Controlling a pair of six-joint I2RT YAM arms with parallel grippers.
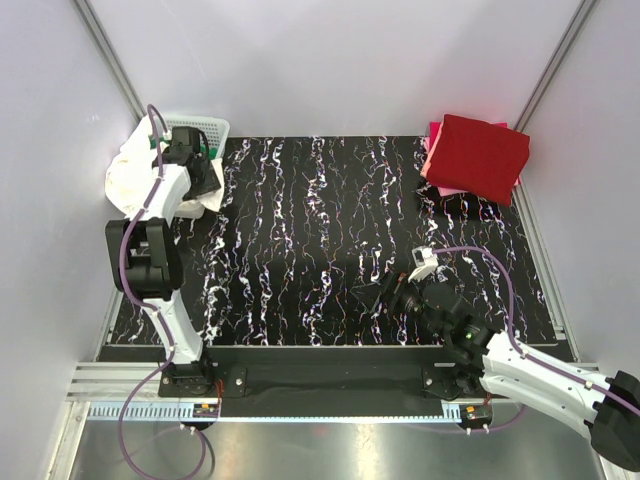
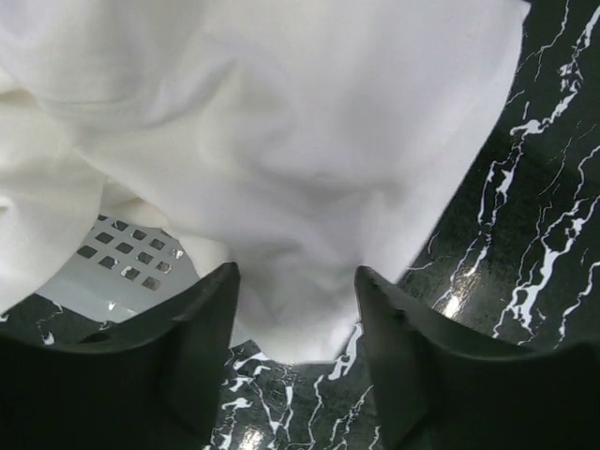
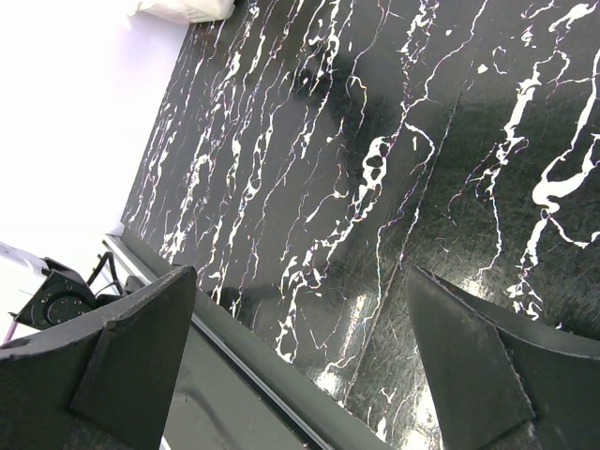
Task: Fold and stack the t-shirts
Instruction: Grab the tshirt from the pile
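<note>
**Left arm.** Reaching to the far-left corner of the bench (image 1: 300, 250), upper link upright, wrist bent over the white lattice basket (image 1: 207, 127). The left gripper (image 2: 295, 277) has its jaws partly apart, with a hanging fold of the white t-shirt (image 2: 281, 141) between them. I cannot tell whether they pinch it or merely straddle it.

**White t-shirt.** Bunched and draped over the basket's near side and the bench's left edge. It fills most of my left wrist view and hides much of the basket.

**Right arm.** Low, stretched from its base toward the bench middle. The right gripper (image 3: 300, 272) is wide open over bare bench and holds nothing.

**Stack.** I see the red t-shirt (image 1: 478, 155) folded at the far-right corner, lying on a pink t-shirt (image 1: 432, 138) whose edge shows at its left. The stack is well apart from both grippers.
</note>
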